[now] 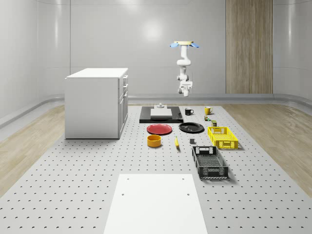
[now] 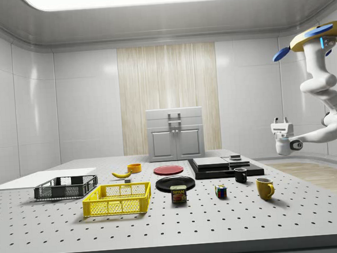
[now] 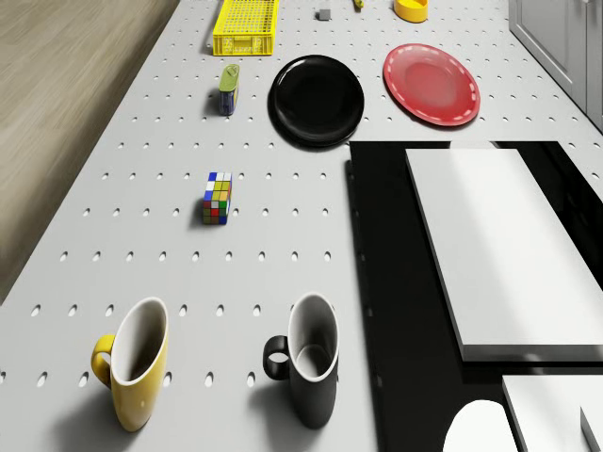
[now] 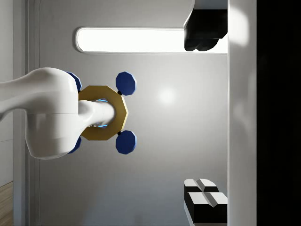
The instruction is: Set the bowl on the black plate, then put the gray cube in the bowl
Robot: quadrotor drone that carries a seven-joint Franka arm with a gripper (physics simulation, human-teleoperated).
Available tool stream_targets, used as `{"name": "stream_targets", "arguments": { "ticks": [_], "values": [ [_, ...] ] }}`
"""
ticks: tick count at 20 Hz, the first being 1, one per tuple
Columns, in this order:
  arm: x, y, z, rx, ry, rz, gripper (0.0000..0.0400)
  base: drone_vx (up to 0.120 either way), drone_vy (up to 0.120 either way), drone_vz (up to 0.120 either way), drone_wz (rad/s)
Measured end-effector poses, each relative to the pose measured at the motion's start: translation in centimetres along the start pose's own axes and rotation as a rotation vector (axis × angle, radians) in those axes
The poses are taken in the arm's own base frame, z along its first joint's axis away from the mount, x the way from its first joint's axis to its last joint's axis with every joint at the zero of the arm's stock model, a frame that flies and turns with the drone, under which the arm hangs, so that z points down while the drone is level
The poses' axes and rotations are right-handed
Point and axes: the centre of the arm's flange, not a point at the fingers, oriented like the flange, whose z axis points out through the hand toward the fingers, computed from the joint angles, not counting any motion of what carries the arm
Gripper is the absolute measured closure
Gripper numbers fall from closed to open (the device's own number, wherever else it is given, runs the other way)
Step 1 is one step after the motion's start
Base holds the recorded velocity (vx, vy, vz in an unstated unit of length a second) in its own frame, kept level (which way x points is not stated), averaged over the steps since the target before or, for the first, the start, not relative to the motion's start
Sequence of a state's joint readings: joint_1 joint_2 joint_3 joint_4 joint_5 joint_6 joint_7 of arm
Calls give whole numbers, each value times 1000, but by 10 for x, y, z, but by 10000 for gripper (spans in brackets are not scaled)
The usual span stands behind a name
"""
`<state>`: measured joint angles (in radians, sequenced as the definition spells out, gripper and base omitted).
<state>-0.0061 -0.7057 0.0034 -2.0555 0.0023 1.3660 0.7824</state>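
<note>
Hovering high beyond the table's far end, my gripper (image 1: 185, 90) hangs with jaws apart, empty; the orange bowl (image 1: 154, 141) sits well off toward seven o'clock in the whole-scene view, nine o'clock of the black plate (image 1: 191, 127)

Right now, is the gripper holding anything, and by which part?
Nothing is held. The gripper hangs open in the air beyond the table's far end, under the hovering drone.

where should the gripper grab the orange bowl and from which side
Probably the orange bowl by its rim, coming straight down from above: it sits upright, mouth open upward, with low, round walls. One finger inside the wall, one outside. The banana lies beside it, apart, so either side looks free.
</note>
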Motion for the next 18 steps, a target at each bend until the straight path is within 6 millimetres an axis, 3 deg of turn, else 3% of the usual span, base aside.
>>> {"name": "stream_targets", "arguments": {
  "ticks": [6,18],
  "values": [
    [0,0,-4,3,3,0,0,120,100,0,0],
    [-1,0,-5,9,11,0,0,120,-120,0,0]
  ]
}}
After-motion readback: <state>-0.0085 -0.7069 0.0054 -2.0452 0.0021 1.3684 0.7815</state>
